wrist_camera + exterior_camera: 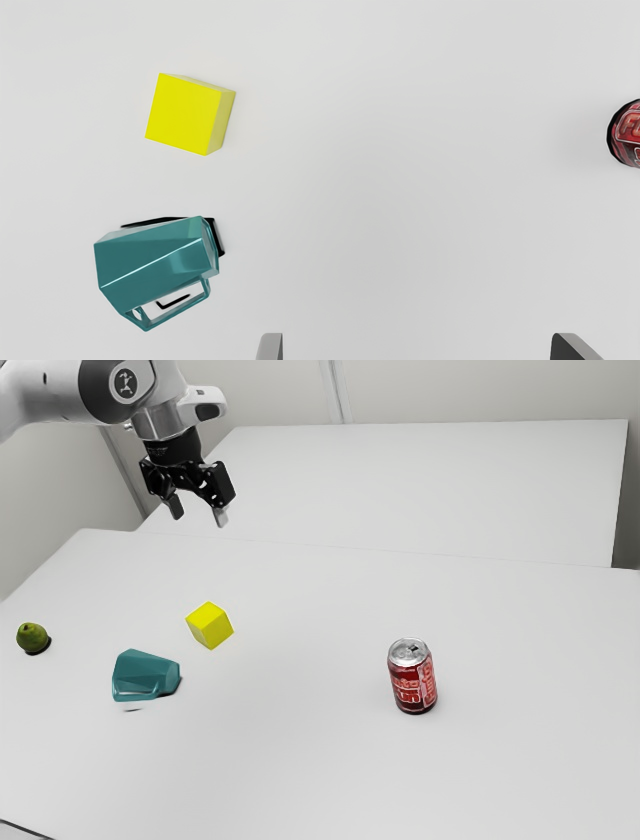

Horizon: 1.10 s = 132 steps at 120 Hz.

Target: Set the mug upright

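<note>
1. The hand (199, 517) is up in the air over the counter (300, 760), its two fingers standing wide apart with nothing between them.
2. Out from it, one yellow cube (209, 626) sits on the counter, near the mug (146, 676).
3. That mug, teal and the only one, is lying on its side on the counter, apart from the hand. Its one handle (175, 315) sticks out on the side away from the cube. I can't see down into it, so I can't tell what it may hold.
4. One green pear (32, 637) rests past the mug, toward the exterior view's left.
5. One red can (413, 678) stands upright, well apart, toward the exterior view's right. Its top shows, but not its contents.
6. I count two containers, the mug and the can, plus one cube and one pear.
</note>
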Tool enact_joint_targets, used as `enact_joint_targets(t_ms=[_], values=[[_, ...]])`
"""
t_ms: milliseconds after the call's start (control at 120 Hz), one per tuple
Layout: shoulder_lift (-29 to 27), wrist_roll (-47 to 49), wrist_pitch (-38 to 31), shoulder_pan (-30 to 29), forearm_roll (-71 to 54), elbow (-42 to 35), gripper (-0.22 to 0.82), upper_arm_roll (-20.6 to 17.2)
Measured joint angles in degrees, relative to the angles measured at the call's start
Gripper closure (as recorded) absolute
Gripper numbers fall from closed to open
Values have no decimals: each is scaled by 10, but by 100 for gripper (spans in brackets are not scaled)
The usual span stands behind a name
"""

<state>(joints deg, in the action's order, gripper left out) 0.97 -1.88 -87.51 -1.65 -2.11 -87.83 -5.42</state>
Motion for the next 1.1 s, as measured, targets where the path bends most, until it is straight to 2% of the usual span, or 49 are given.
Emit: enact_joint_targets(t_ms=[517,933,1100], values=[[-41,-4,4,-25,0,-30,2,3],[-52,-67,2,-198,66,-79,2,5],[-58,-113,-12,-275,121,-131,2,6]])
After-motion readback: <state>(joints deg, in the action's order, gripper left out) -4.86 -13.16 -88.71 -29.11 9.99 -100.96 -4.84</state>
